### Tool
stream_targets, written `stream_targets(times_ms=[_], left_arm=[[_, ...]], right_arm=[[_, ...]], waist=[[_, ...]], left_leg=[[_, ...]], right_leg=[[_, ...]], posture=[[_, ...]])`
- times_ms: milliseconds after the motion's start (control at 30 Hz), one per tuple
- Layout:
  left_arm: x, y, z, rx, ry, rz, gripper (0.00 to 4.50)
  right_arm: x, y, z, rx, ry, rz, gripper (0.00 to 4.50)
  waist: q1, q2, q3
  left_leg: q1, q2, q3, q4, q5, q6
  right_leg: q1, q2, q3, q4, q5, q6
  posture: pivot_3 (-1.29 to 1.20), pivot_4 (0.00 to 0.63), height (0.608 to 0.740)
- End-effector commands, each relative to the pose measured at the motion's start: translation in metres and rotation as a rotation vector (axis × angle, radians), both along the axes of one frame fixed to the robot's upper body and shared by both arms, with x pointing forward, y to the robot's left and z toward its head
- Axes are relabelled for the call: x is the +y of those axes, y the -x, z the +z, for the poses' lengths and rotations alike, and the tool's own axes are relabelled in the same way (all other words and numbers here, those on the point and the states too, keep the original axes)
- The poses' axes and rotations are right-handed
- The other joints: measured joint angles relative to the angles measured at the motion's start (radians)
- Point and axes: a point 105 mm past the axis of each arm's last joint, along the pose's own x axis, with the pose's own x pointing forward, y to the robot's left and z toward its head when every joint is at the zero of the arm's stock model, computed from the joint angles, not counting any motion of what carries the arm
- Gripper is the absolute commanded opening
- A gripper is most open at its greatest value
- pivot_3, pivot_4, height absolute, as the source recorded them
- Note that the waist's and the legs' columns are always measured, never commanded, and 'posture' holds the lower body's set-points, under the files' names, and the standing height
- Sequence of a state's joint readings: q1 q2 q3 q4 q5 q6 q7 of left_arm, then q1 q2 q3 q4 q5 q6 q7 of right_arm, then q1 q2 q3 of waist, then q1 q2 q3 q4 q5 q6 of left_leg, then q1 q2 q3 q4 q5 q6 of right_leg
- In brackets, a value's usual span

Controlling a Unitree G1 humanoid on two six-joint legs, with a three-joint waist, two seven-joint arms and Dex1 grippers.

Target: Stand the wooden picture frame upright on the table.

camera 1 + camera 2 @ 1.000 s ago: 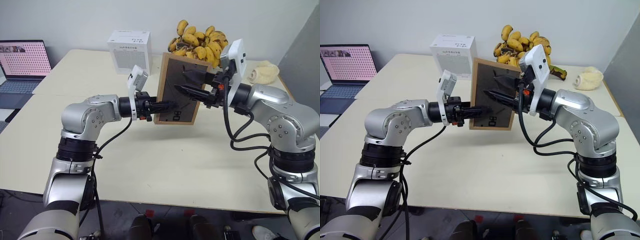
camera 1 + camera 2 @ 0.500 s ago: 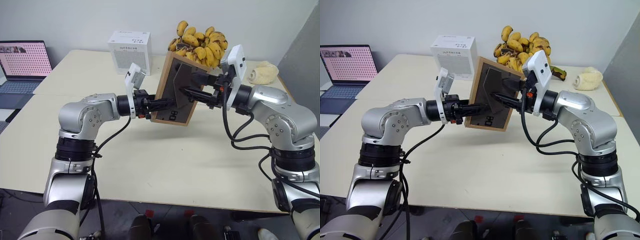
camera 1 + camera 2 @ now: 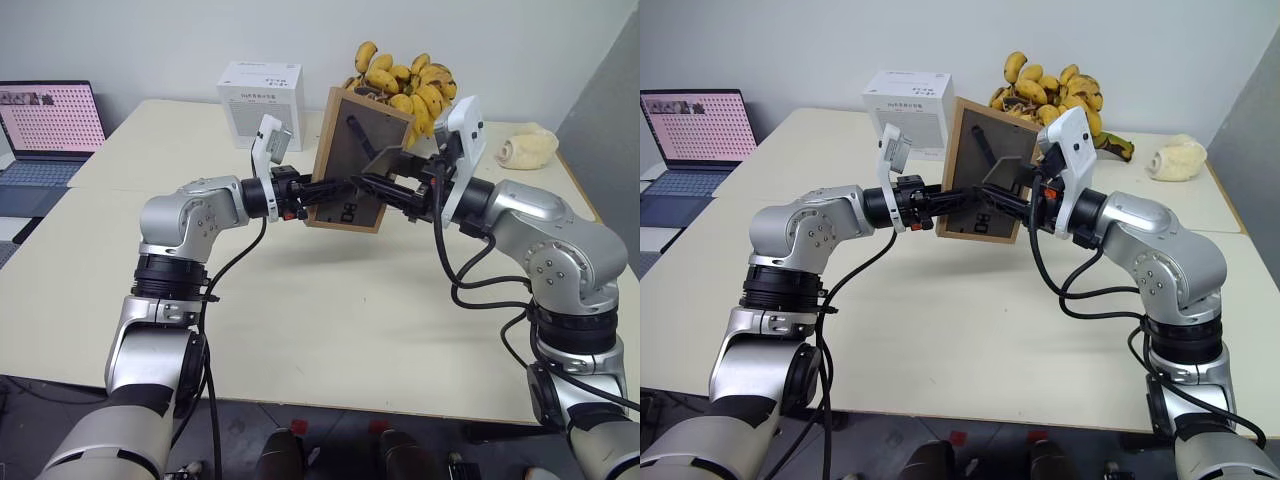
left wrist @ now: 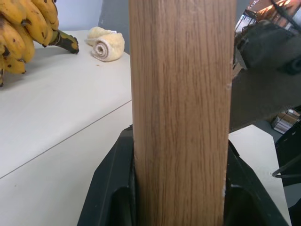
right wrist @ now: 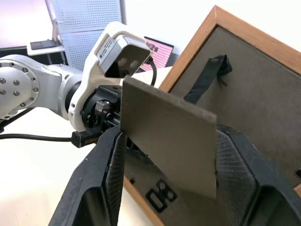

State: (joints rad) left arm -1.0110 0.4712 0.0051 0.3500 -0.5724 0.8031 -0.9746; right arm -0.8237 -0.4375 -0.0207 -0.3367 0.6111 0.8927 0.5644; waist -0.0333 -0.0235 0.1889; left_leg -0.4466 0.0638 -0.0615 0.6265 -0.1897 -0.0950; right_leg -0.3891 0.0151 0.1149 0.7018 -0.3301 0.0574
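The frame [image 3: 353, 160] sits in the upper middle of the left eye view, held up off the table [image 3: 330, 300], its dark grey back toward the camera and tilted, top leaning to the right. Black numerals show near its lower edge. Its stand flap [image 5: 168, 136] is swung out from the back — a black strap runs from the back panel toward it.

The left gripper [image 3: 335, 188] comes in from the left, level, and its jaws are closed on the frame's wooden side edge; in the left wrist view the wood fills the gap between the two black fingers [image 4: 110, 188]. The right gripper [image 3: 375, 185] reaches in from the right, jaws wide, one finger on each side of the flap. Whether they actually press the flap is hard to tell — in the right wrist view its fingers [image 5: 106, 174] seem to touch its edges.

Behind the frame, a white box [image 3: 259, 103] stands at upper centre-left and a bunch of bananas [image 3: 400, 80] just right of it. A rolled cloth [image 3: 525, 147] lies at upper right, a laptop [image 3: 45, 125] at upper left.
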Motion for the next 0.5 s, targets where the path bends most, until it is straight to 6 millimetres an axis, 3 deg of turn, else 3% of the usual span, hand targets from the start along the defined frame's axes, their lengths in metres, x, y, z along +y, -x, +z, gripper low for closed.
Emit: stream_targets(times_ms=[33, 500], left_arm=[[-0.003, 0.001, 0.025, -0.096, 0.014, -0.002, 1.42], [-0.010, 0.013, 0.029, -0.113, 0.005, -0.050, 1.42]], right_arm=[[0.005, 0.015, 0.010, -0.059, -0.004, 0.052, 2.72], [-0.003, -0.003, -0.002, -0.081, 0.083, -0.001, 2.72]], waist=[[0.000, 0.000, 0.000], [-0.001, 0.000, 0.000]], left_leg=[[0.000, 0.000, 0.000, 0.000, 0.000, 0.000], [0.000, 0.000, 0.000, 0.000, 0.000, 0.000]], right_leg=[[0.000, 0.000, 0.000, 0.000, 0.000, 0.000], [0.000, 0.000, 0.000, 0.001, 0.000, 0.000]], posture=[[0.00, 0.150, 0.740], [0.00, 0.150, 0.740]])
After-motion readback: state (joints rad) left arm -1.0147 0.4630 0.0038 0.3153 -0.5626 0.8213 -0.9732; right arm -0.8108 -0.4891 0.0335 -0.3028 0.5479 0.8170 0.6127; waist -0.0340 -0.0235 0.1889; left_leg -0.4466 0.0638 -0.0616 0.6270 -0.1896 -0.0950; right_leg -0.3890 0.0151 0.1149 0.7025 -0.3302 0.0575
